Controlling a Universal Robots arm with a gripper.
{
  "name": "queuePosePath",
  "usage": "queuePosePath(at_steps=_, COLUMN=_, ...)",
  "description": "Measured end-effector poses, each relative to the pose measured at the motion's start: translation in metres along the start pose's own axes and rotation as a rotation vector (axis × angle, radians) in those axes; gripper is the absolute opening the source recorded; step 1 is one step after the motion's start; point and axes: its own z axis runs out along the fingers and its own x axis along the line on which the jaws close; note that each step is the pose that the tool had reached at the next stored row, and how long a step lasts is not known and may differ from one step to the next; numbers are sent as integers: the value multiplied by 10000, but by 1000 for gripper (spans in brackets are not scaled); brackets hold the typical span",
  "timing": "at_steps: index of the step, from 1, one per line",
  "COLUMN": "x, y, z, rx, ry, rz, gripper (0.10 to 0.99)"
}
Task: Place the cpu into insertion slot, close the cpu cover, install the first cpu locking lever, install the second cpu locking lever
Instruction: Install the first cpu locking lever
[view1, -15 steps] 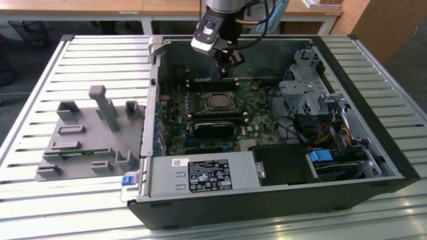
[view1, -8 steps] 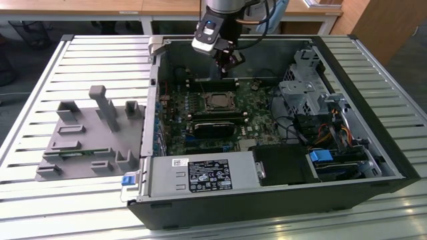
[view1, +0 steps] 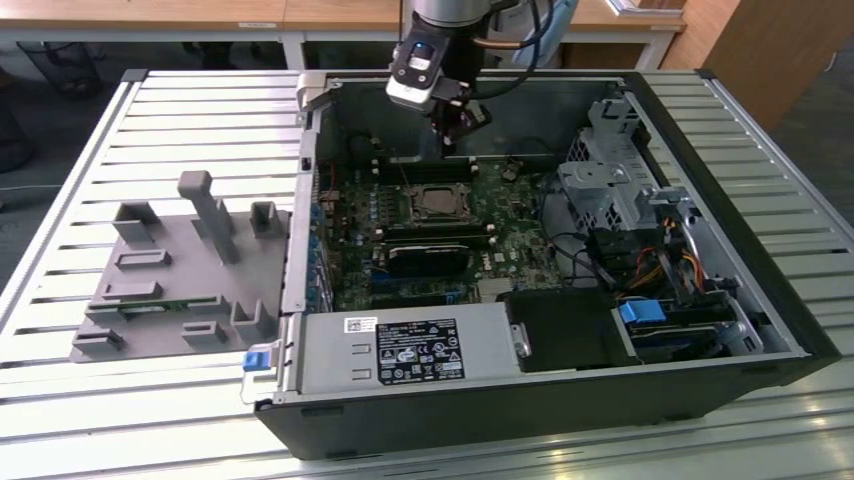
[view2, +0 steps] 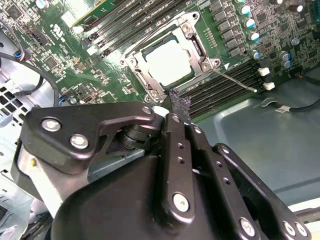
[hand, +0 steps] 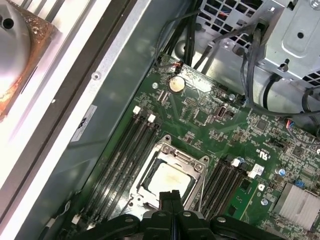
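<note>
1. Exterior view: you see the black open computer case (view1: 747, 330) lying on the slatted metal table (view1: 134, 420). The green circuit board (view1: 521, 250) faces up inside it.
2. The black two-finger gripper (view1: 454, 135) hangs inside the case, above the board's far edge. It is just beyond the small square insertion slot with the thin metal rim (view2: 148, 50).
3. In both wrist views the small flat square cpu with the silvery-beige face (view2: 167, 62) (hand: 169, 180) lies seated in that slot.
4. The thin square silver cpu cover frame (hand: 175, 154) lies down around the chip, whose face shows through the frame's large window.
5. In the second wrist view a thin metal lever rod (view2: 235, 80) juts out from one corner of the socket. It slants over the long black memory slots (view2: 220, 87).
6. Your gripper's fingers (view2: 176, 150) are pressed together with nothing between them, as the first wrist view also shows (hand: 172, 196).
7. In the second wrist view the fingertips sit just beside the socket's edge, near the end opposite that lever's corner. You cannot tell whether they touch it.
8. At the exterior view's left a grey plastic fixture tray with upright posts (view1: 174, 270) rests on the table, well apart from the gripper.
9. A silver power supply box with a white label (view1: 400, 350) fills the case's near corner.
</note>
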Motion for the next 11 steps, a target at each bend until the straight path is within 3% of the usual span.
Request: queuePosePath(at_steps=11, x=0, y=0, z=0, rx=-10, ry=40, rz=-711, gripper=106)
